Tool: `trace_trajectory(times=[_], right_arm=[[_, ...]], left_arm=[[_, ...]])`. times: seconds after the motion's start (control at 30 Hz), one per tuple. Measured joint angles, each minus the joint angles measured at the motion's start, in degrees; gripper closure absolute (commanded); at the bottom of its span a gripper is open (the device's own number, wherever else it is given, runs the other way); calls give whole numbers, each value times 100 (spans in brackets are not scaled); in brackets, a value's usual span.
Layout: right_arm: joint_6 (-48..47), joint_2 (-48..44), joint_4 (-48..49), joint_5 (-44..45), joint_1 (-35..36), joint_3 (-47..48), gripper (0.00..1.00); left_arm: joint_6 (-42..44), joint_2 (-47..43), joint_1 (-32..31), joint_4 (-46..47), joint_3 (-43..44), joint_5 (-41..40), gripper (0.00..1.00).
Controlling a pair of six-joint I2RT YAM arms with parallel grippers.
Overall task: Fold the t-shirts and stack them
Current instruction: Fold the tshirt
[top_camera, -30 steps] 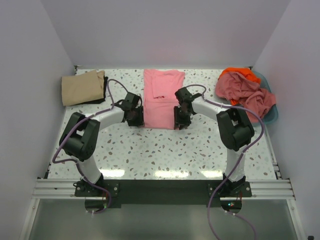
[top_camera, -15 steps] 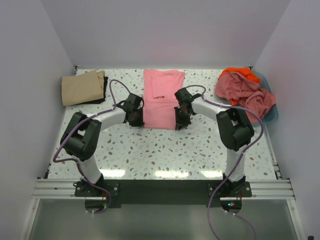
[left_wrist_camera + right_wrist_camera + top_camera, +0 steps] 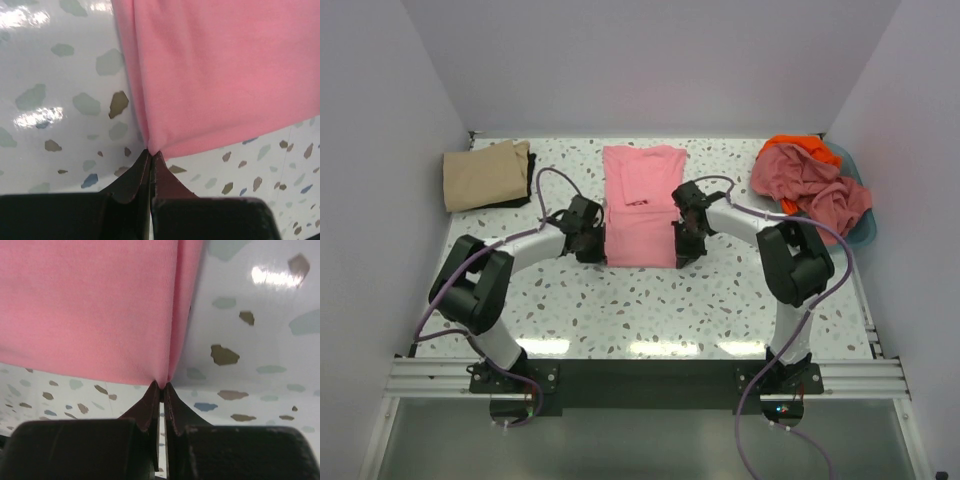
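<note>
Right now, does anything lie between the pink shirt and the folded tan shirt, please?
Nothing rests on the table between the pink shirt and the tan shirt; only a purple cable arches over that gap.

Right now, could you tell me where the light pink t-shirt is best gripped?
At its two near corners, coming in low from the arms' side. The light pink t-shirt lies flat as a long strip running away from the arms, so those corners should lift the hem evenly. The left gripper and right gripper are shut on them.
</note>
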Motion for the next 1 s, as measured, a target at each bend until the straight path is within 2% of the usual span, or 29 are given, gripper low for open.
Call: trace_trajectory(times=[0.4, 0.6, 0.83, 1.0], right_arm=[[-348, -1174, -1134, 125, 328, -616, 100], [-297, -1757, -1611, 76, 520, -721, 100], [-15, -2218, -2247, -28, 671, -603, 100], [107, -2352, -2763, 72, 680, 42, 100]], left_arm=[[173, -1185, -597, -415, -730, 612, 100], [13, -1849, -772, -841, -800, 791, 100], [-221, -2321, -938, -1532, -470, 979, 100], [-328, -2343, -940, -1991, 184, 896, 100]])
